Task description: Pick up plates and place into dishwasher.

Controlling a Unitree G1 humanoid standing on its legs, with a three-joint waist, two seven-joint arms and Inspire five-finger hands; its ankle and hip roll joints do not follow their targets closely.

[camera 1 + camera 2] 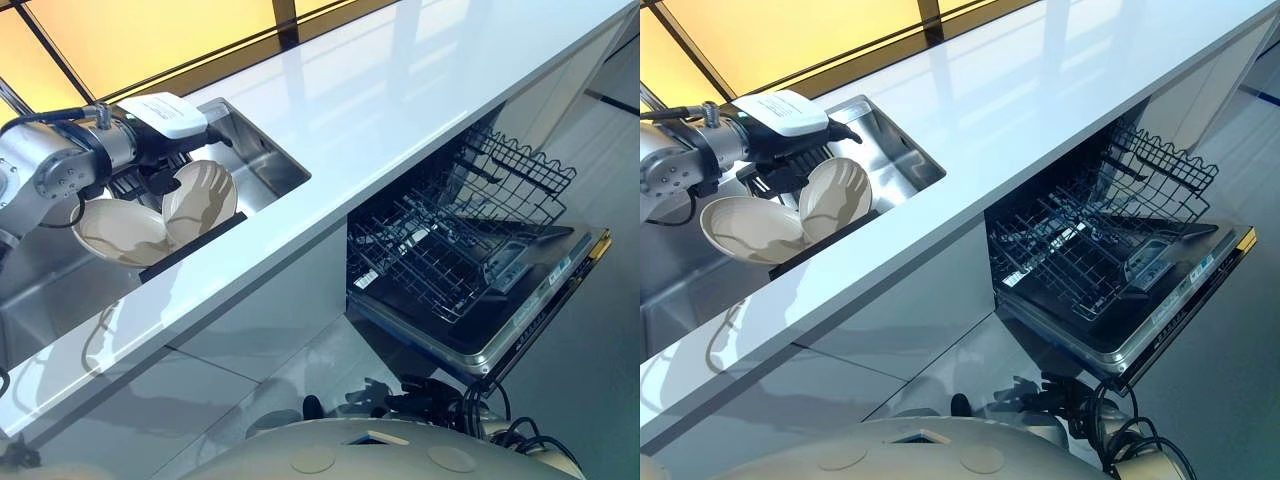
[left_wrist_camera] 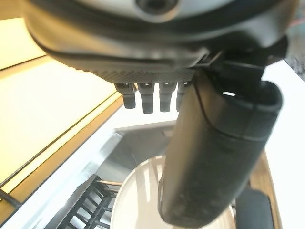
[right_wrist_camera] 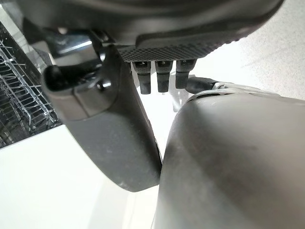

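Two cream plates stand in a dark rack (image 1: 192, 244) inside the steel sink (image 1: 258, 152). One plate (image 1: 200, 198) is nearly upright; the other (image 1: 120, 232) leans flat to its left. My left hand (image 1: 162, 160) hovers just above and behind the upright plate, with its fingers relaxed. In the left wrist view its thumb (image 2: 217, 157) hangs in front of that plate's rim (image 2: 138, 191), holding nothing. My right hand (image 3: 119, 143) hangs low beside the dishwasher, open and empty.
The dishwasher stands open at the right, its door (image 1: 545, 285) folded down and the lower wire rack (image 1: 450, 240) pulled out, with no dishes in it. A long white counter (image 1: 400, 90) runs between the sink and the dishwasher. Grey tiled floor lies below.
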